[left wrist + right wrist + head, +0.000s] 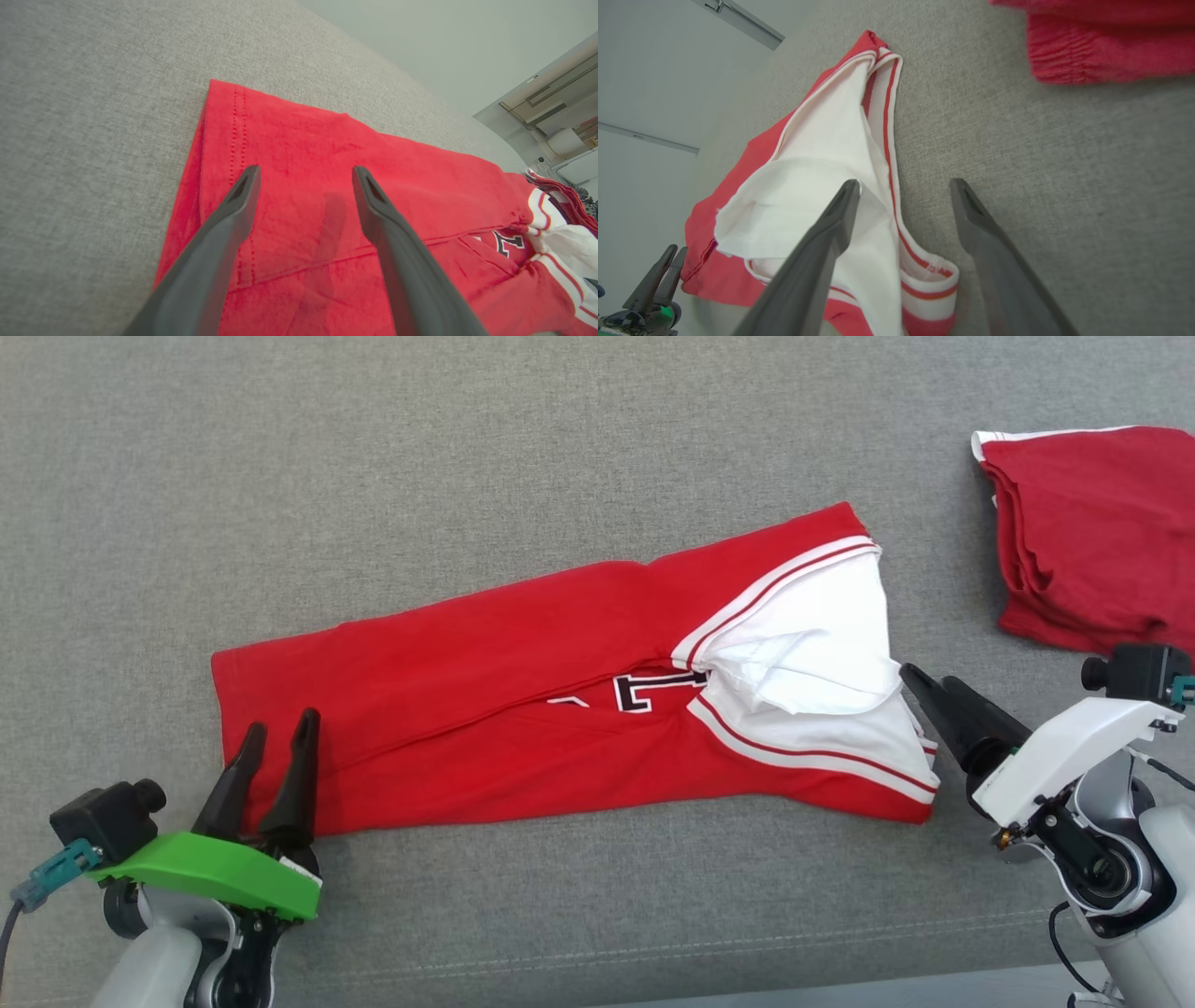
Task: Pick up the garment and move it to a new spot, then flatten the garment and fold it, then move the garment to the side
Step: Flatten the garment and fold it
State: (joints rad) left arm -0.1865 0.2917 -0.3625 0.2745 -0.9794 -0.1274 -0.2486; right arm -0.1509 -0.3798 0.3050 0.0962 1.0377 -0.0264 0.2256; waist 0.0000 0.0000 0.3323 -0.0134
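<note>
**Inspector:** As the garment [523,709] lies now, folded lengthwise into a long red band across the grey upholstered surface [467,448], I judge the pick-up, the move and the flattening done, and the folding only partly done.

**Assistant:** What is left?

**Inspector:** A crosswise fold, in my judgement, then the move to the side. The white sleeve fabric [822,644] at the band's right end is bunched and wants smoothing first.

**Assistant:** And the grippers?

**Inspector:** Left gripper [283,721]: fingers apart, nothing between them, tips over the hem corner at the band's left end. Whether they touch the cloth I cannot tell. Right gripper [926,677]: fingers apart, empty, just beside the striped white end. In the right wrist view one finger lies over the white fabric.

**Assistant:** The other red piece?

**Inspector:** A folded dark-red cloth [1092,532] lies well apart at the far right. It may mark the side for stacking, though that is a guess.
</note>
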